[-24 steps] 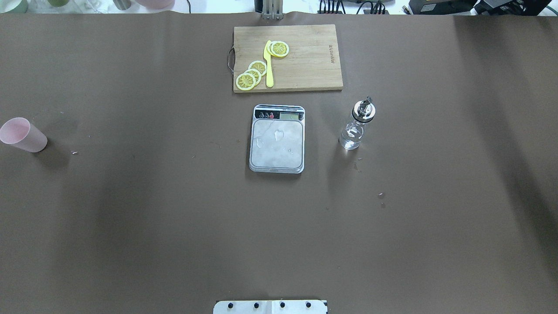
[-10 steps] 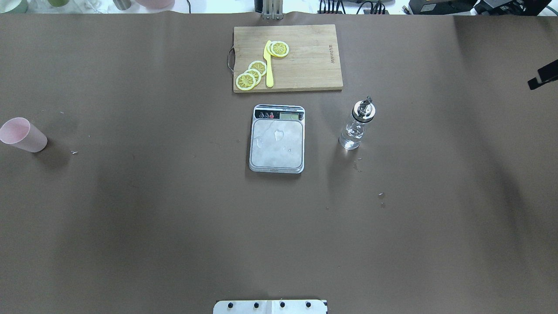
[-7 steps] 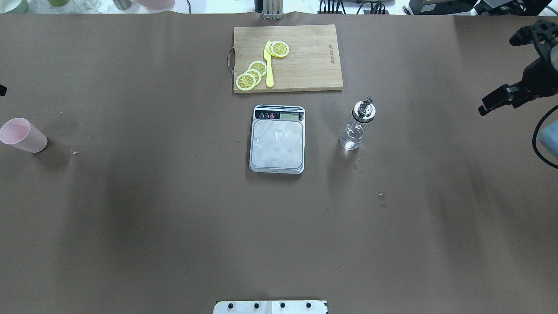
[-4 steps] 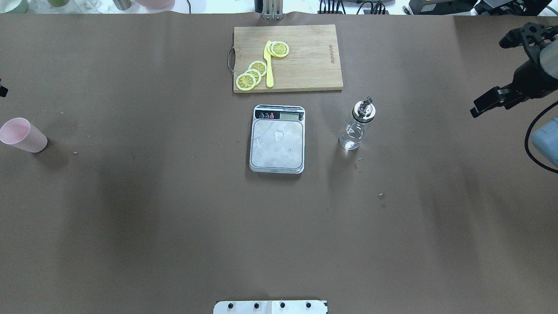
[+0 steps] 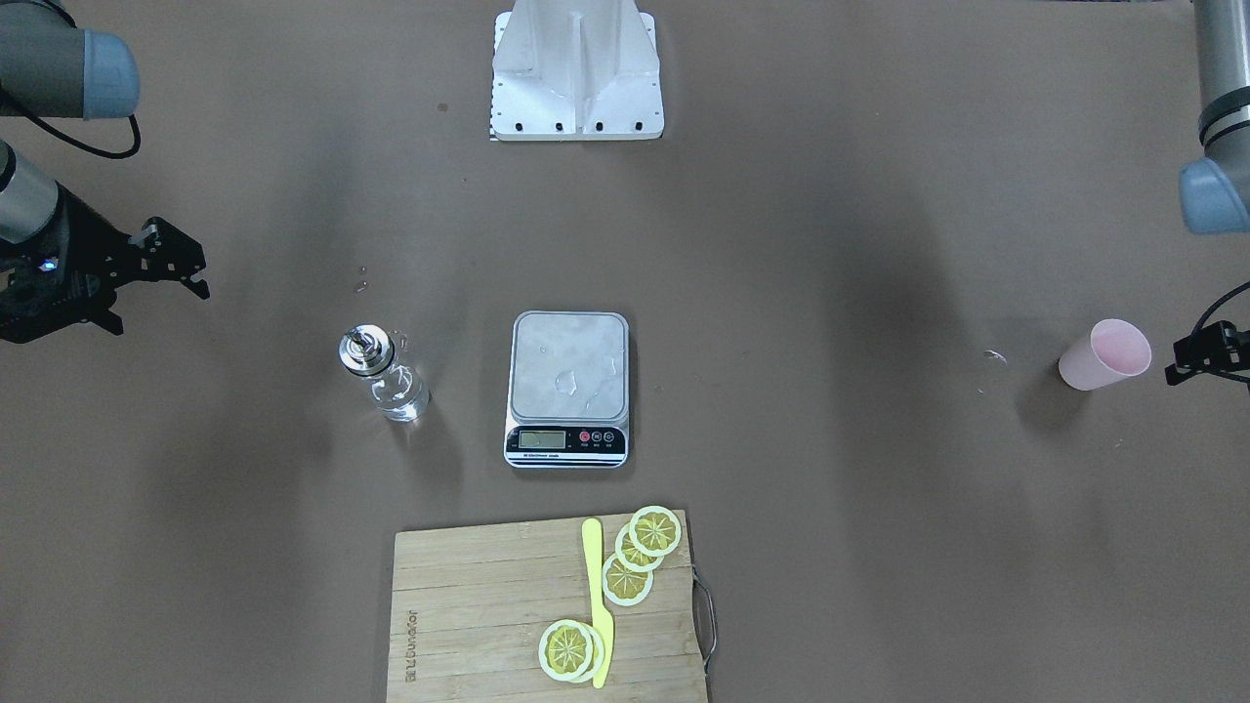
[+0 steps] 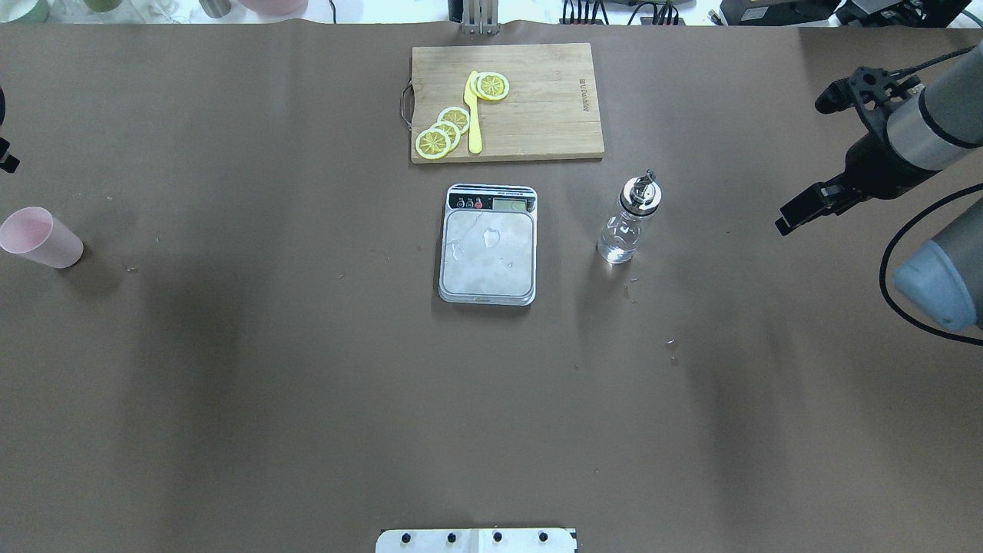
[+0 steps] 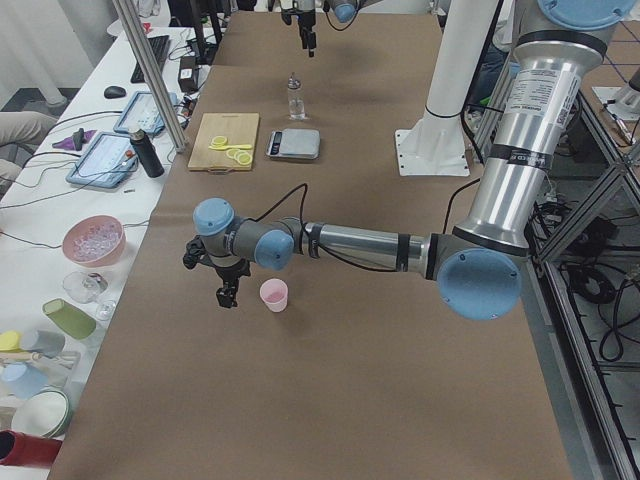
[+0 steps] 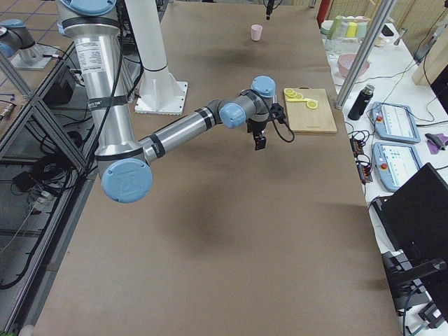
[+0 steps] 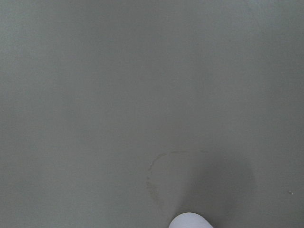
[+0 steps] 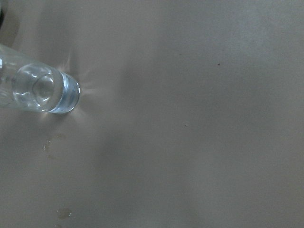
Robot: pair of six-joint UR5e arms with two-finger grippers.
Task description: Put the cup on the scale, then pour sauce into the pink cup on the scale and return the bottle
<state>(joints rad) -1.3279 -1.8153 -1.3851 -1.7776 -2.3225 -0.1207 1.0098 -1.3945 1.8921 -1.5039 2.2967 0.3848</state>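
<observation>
The pale pink cup (image 6: 40,238) stands upright at the table's far left, also in the front view (image 5: 1105,354). The empty scale (image 6: 488,246) sits mid-table with water drops on its plate. The glass bottle (image 6: 630,219) with clear sauce and a silver cap stands to the right of the scale, also in the right wrist view (image 10: 40,90). My right gripper (image 6: 800,165) is open, well to the right of the bottle. My left gripper (image 7: 208,278) looks open just beyond the cup; one finger (image 5: 1206,356) shows beside the cup.
A wooden cutting board (image 6: 537,107) with lemon slices and a yellow knife (image 6: 474,115) lies behind the scale. The robot's white base plate (image 5: 576,98) is at the near edge. A side bench with bowls and tablets (image 7: 100,160) runs along the far side.
Both arms have come into view from the table's ends. The right gripper has moved in towards the bottle. The cup, the scale and the bottle have not moved.
</observation>
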